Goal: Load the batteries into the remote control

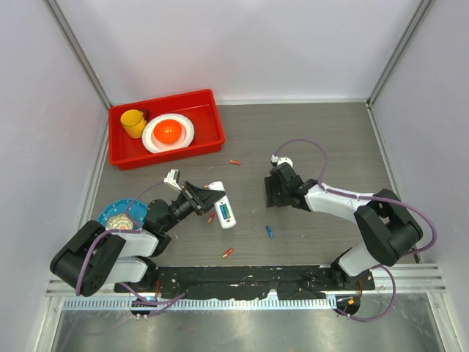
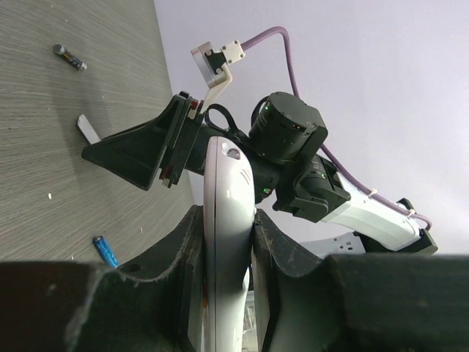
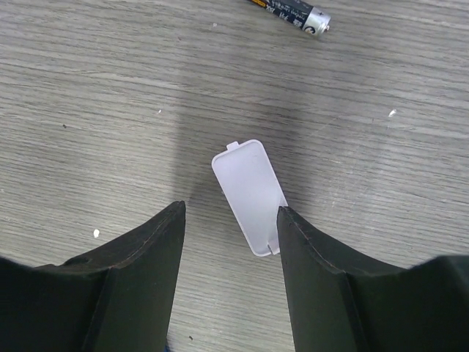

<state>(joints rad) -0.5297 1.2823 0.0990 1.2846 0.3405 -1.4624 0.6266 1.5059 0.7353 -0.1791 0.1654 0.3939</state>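
Far left: blue dish (image 1: 110, 213) beside my left arm. Red bin (image 1: 207, 121) at the back, with a yellow cup (image 1: 133, 122) and a white plate (image 1: 185, 130) inside.

Left gripper (image 1: 205, 196): clenched on the remote control (image 1: 226, 211). In the left wrist view both fingers (image 2: 192, 249) press the handset's long sides, and it juts out edge-on beyond the tips. From above, its display end points toward the near edge, display side up.

Batteries are loose on the table (image 1: 330, 147), none in either gripper. Orange battery (image 1: 211, 217) lies just beside the remote, on its left. Red battery (image 1: 234, 161) lies farther back, near the bin's corner. Orange-red battery (image 1: 228, 253) lies toward the near edge. Blue battery (image 1: 269, 232) lies between the two grippers, nearer the arm bases.

Right gripper (image 1: 277, 192): released, jaws apart, low over the table, well apart from the remote. A short white cover (image 3: 249, 196) lies flat between the fingers. Whether its edge touches the finger on the right of that wrist view, I cannot tell. Dark battery (image 3: 293, 12) lies ahead of the fingertips, apart from the cover.
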